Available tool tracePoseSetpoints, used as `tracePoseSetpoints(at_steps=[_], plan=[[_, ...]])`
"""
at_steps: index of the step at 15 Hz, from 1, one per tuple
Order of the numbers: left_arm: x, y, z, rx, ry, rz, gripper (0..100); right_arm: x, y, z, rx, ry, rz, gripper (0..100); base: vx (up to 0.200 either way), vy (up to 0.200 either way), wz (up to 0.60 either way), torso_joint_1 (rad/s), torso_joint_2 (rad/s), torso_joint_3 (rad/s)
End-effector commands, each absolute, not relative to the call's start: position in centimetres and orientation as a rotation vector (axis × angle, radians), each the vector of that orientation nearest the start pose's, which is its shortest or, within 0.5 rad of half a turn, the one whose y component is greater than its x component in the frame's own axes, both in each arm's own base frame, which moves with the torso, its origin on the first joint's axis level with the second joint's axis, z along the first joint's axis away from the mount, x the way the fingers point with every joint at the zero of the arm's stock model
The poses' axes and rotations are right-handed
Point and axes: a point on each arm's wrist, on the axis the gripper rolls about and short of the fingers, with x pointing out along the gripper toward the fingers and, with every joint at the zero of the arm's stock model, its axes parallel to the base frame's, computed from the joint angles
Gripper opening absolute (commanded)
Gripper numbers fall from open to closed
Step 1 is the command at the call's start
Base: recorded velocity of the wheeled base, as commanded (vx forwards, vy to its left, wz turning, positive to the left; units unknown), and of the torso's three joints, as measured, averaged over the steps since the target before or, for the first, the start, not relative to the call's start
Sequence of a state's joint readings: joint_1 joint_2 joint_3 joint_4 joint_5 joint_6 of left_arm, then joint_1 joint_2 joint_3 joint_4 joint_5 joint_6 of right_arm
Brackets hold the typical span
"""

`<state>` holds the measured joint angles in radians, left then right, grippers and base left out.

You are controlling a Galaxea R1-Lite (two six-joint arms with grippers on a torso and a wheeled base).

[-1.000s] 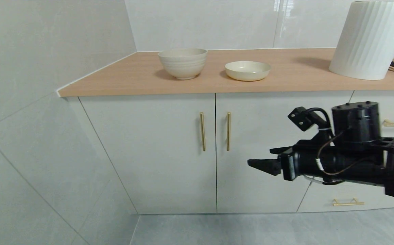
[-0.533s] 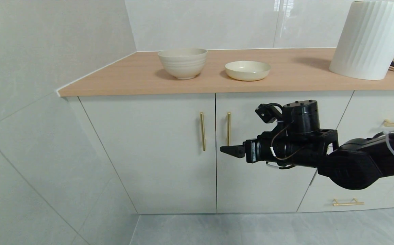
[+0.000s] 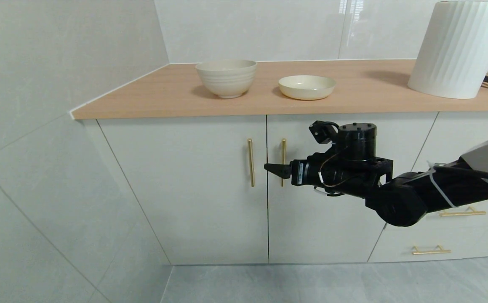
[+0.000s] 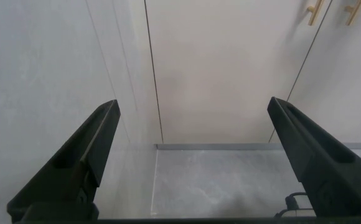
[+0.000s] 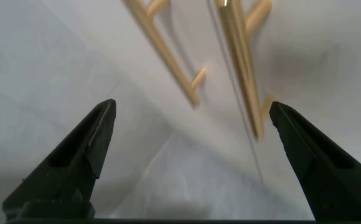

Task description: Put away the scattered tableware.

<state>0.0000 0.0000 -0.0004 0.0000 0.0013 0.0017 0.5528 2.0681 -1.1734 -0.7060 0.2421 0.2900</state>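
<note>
**Black right gripper level with the cabinet handles, tableware up on the counter**

Head view: the wooden countertop (image 3: 366, 94) carries a cream bowl (image 3: 226, 78) towards its wall end. A shallow cream dish (image 3: 307, 87) sits near it on the right. Both are upright and apart from each other. A white ribbed container (image 3: 458, 50) stands well to the right of them. Below the counter, the right gripper (image 3: 271, 167) is held level in front of the two cabinet doors. Its tips are by the seam between the left handle (image 3: 251, 162) and the right handle (image 3: 283, 147). Whether it touches either handle cannot be told from this angle.

Left wrist view: the left gripper (image 4: 193, 155) is spread wide with nothing between its fingers. It is low down, facing a pale cabinet door (image 4: 230, 68) and the grey floor (image 4: 230, 180).

Right wrist view: the right gripper's fingers (image 5: 81, 162) are also spread wide and hold nothing. The two gold handles show close ahead in the gap between them, ungripped. One handle lies nearer to one finger than the other does.
</note>
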Motion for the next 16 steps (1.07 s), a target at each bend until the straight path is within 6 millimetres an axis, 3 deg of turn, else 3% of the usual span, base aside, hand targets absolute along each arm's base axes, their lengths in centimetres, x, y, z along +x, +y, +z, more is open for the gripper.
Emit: tracePoseSetpoints(at_steps=[1, 9, 16], plan=[[-2.3, 0.0, 7.5, 0.002, 0.000, 0.002, 100, 35.4, 22.5, 14.5, 0.247, 0.315, 0.748, 100, 0.000, 0.000, 0.00, 0.000, 0.00, 0.000], [-2.3, 0.0, 7.5, 0.002, 0.000, 0.002, 100, 36.7, 23.7, 13.4, 0.299, 0.280, 0.752, 100, 0.000, 0.000, 0.00, 0.000, 0.00, 0.000], [-2.3, 0.0, 7.5, 0.002, 0.000, 0.002, 100, 35.4, 25.0, 13.6, 0.367, 0.273, 0.798, 100, 0.000, 0.000, 0.00, 0.000, 0.00, 0.000]])
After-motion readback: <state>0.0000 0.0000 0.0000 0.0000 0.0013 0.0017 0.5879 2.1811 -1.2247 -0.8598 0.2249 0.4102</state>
